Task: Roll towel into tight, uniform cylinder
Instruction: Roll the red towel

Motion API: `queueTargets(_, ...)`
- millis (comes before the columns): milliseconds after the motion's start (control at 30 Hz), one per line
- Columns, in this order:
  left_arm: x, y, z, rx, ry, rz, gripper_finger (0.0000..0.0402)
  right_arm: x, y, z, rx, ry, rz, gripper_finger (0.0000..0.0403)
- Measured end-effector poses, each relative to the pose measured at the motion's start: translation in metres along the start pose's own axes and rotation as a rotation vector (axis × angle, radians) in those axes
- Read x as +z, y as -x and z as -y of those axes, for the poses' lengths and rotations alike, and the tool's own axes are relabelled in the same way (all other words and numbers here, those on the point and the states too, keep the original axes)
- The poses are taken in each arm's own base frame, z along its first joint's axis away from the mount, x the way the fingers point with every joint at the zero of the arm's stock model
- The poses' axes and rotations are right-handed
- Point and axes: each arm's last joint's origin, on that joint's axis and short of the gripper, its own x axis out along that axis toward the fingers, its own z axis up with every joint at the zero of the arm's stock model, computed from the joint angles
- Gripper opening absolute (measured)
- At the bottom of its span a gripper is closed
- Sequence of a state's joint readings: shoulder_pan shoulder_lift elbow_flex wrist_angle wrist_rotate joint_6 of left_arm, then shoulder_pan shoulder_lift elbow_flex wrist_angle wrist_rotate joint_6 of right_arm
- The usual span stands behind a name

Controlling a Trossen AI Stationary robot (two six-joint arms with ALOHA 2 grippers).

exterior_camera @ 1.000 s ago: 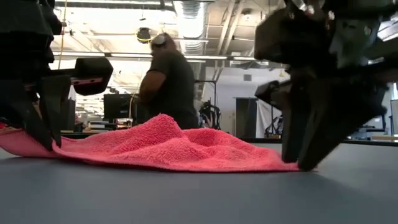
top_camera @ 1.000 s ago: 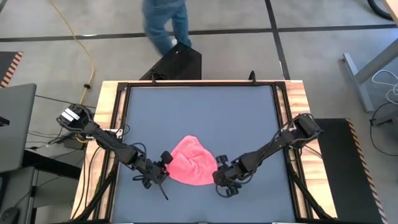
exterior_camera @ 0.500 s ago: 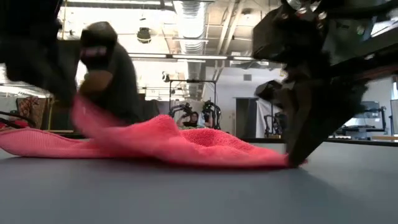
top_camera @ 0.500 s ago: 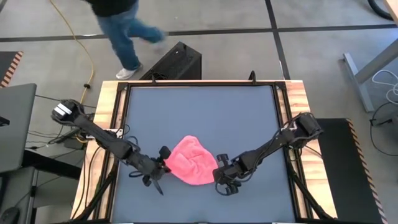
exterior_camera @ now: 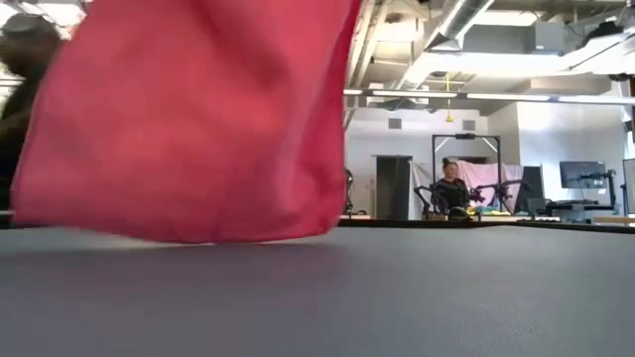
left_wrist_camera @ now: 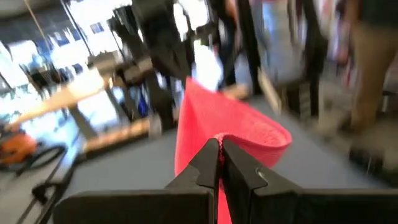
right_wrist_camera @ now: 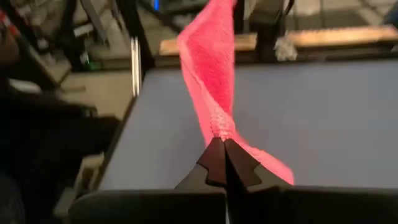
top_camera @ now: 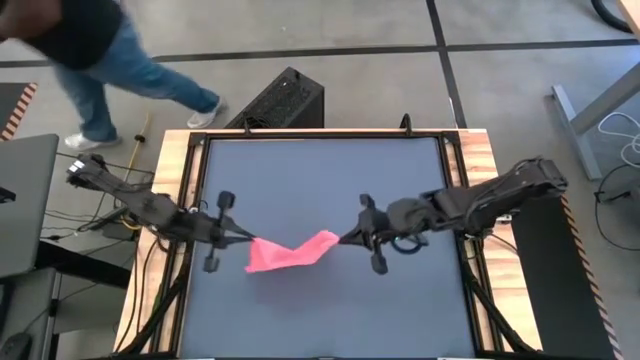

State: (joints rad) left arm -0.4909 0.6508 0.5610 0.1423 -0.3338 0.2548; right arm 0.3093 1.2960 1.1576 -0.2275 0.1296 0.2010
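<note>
- Dark grey tabletop point(top_camera: 320, 180), framed by a pale wooden border point(top_camera: 480, 160), filled the lower middle of the high view; its surface also ran across the foreground of the low view point(exterior_camera: 397, 297).
- Blue-jeaned person point(top_camera: 95, 50) stood on the floor beyond the table's far left corner; a second person point(exterior_camera: 451, 188) sat far back in the room in the low view.
- Black box point(top_camera: 283, 100) lay on the floor just beyond the table's far edge.
- Pink towel point(top_camera: 290, 252) hung stretched between the two grippers over the near middle of the table, sagging towards the left side. In the low view it appeared as a broad pink sheet point(exterior_camera: 189, 119) whose lower edge was at, or just above, the tabletop.
- Right gripper point(top_camera: 345, 238) was closed on the towel's right end; the right wrist view showed both fingertips pinched together on the cloth point(right_wrist_camera: 219, 134).
- Left gripper point(top_camera: 245, 240) was likewise clamped on the towel's left end, fingers meeting on the pink fabric point(left_wrist_camera: 217, 149).
</note>
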Motion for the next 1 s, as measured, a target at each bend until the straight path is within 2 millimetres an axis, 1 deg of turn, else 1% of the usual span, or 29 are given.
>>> queueTargets(67,0.009,0.010,-0.004,-0.006,0.046,0.079,0.0000,0.012,0.011,-0.002,0.013,0.002,0.047,0.0009)
queueTargets(167,0.016,0.018,-0.006,-0.050,0.092,0.148,0.0000,0.028,0.023,-0.013,0.059,-0.015,0.111,0.0009)
queueTargets(233,0.018,0.020,-0.004,-0.096,0.113,0.169,0.0000,0.034,0.028,-0.023,0.096,-0.014,0.129,0.0009)
queueTargets(333,0.018,0.021,-0.001,-0.140,0.120,0.169,0.0000,0.040,0.027,-0.034,0.123,-0.006,0.151,0.0009)
queueTargets(400,0.018,0.021,0.000,-0.134,0.108,0.170,0.0000,0.044,0.029,-0.037,0.095,-0.009,0.167,0.0009)
queueTargets(467,0.018,0.021,-0.001,-0.082,0.094,0.157,0.0000,0.051,0.030,-0.032,0.014,-0.023,0.198,0.0009)
queueTargets(500,0.017,0.021,-0.002,-0.049,0.084,0.144,0.0000,0.049,0.029,-0.028,-0.030,-0.022,0.179,0.0009)
queueTargets(600,0.012,0.020,-0.007,0.084,0.033,0.068,0.0000,0.039,0.017,-0.002,-0.169,-0.047,0.059,0.0009)
queueTargets(667,0.006,0.018,-0.012,0.181,0.003,0.005,0.0000,0.030,0.007,0.019,-0.256,-0.075,-0.026,0.0009)
queueTargets(767,-0.007,0.015,-0.021,0.298,-0.006,-0.097,0.0000,0.018,-0.011,0.057,-0.361,-0.125,-0.100,0.0009)
queueTargets(867,-0.031,0.011,-0.033,0.429,0.008,-0.236,0.0000,0.003,-0.029,0.098,-0.416,-0.184,-0.194,0.0009)
queueTargets(1000,-0.070,0.010,-0.052,0.624,0.043,-0.468,0.0000,-0.017,-0.053,0.153,-0.507,-0.263,-0.280,0.0009)
